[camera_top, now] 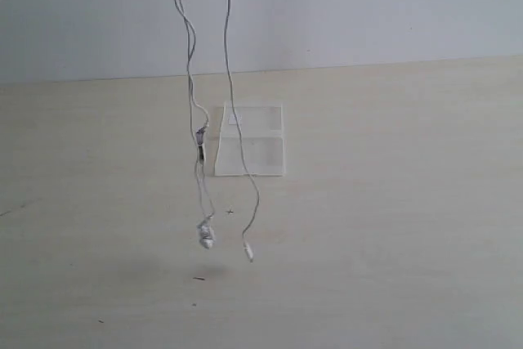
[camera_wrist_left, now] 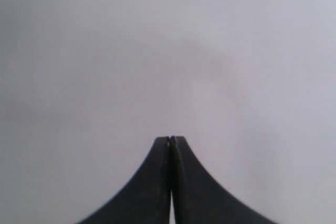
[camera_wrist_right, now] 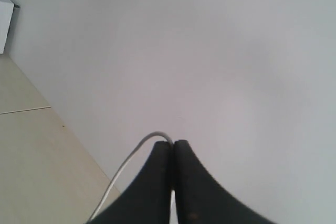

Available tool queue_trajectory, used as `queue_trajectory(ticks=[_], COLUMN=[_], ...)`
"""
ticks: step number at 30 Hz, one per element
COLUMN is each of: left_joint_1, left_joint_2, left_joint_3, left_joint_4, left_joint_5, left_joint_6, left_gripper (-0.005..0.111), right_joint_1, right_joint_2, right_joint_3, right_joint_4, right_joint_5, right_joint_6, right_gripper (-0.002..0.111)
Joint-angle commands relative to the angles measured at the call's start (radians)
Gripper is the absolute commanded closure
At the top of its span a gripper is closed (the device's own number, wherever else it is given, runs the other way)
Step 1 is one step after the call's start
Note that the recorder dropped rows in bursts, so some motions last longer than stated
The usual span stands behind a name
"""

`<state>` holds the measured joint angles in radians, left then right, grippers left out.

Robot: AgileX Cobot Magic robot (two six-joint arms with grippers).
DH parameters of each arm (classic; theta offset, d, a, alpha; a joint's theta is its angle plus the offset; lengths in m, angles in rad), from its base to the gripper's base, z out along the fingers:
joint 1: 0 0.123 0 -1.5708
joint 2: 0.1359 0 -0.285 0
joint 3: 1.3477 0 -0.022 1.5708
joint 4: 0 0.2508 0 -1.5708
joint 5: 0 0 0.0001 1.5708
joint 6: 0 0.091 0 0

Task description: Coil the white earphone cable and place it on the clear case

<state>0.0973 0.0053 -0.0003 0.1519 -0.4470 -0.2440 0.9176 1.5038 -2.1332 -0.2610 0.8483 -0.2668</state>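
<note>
The white earphone cable [camera_top: 230,79] hangs from above the exterior view in two groups of strands. The left strands carry the inline remote [camera_top: 201,138] and end in the earbuds [camera_top: 205,236]. The right strand ends in the plug [camera_top: 248,252], low over the table. Behind them the clear case [camera_top: 265,157] lies flat on the table. My right gripper [camera_wrist_right: 173,142] is shut on the cable [camera_wrist_right: 131,162], which curves out at its tips. My left gripper [camera_wrist_left: 171,139] is pressed shut facing a blank wall, with only a pale speck at its tips. Neither gripper shows in the exterior view.
A pale wooden table [camera_top: 392,226] fills the exterior view, with a light wall [camera_top: 368,6] behind it. A few small dark specks [camera_top: 198,279] lie near the front. The right wrist view shows a strip of table [camera_wrist_right: 31,156] below the wall.
</note>
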Motion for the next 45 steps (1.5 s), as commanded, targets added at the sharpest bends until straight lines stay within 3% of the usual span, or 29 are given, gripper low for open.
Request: queue_trajectory(ticks=[1,4,7,9,12,15,22,30,33,40,42,45], left_joint_1=[0.003,0.003,0.003,0.003,0.003,0.003,0.003,0.003,0.003,-0.063,-0.096,-0.149], left_joint_2=[-0.005,-0.005,-0.005,-0.005,0.038,0.219,0.774,1.125,1.212,1.309,1.320,1.330], left_joint_3=[0.000,0.000,0.000,0.000,0.000,-0.025,-0.227,-0.300,-0.321,-0.387,-0.406,-0.436], left_joint_4=[0.004,0.042,0.284,0.367,0.417,0.562,0.931,0.973,0.982,0.961,0.944,0.937], left_joint_5=[-0.045,-0.045,-0.045,-0.043,-0.033,-0.038,-0.377,-0.517,-0.549,-0.588,-0.586,-0.578], left_joint_6=[-0.180,-0.335,-0.550,-0.657,-0.669,-0.790,-0.817,-0.809,-0.809,-0.806,-0.806,-0.806], left_gripper=[0.107,0.107,0.107,0.107,0.107,0.107,0.107,0.105,0.093,0.043,0.036,0.035], right_joint_1=[0.000,0.000,0.000,0.000,0.000,0.000,0.000,0.000,0.000,0.000,0.000,0.000], right_joint_2=[-0.004,-0.004,-0.004,-0.004,-0.004,0.005,0.046,0.046,0.046,0.051,0.059,0.069], right_joint_3=[-0.009,-0.009,-0.009,-0.009,-0.009,-0.009,-0.011,-0.039,-0.054,-0.061,-0.061,-0.061], right_joint_4=[-0.010,-0.019,-0.096,-0.150,-0.150,-0.101,-0.087,-0.086,-0.090,-0.090,-0.090,-0.096], right_joint_5=[0.001,0.001,0.002,0.002,0.007,-0.044,-0.077,-0.036,-0.028,-0.033,-0.035,-0.037], right_joint_6=[0.008,0.008,0.095,0.161,0.163,0.206,0.252,0.274,0.275,0.275,0.275,0.275], right_gripper=[0.108,0.108,0.108,0.108,0.108,0.108,0.108,0.108,0.108,0.108,0.108,0.108])
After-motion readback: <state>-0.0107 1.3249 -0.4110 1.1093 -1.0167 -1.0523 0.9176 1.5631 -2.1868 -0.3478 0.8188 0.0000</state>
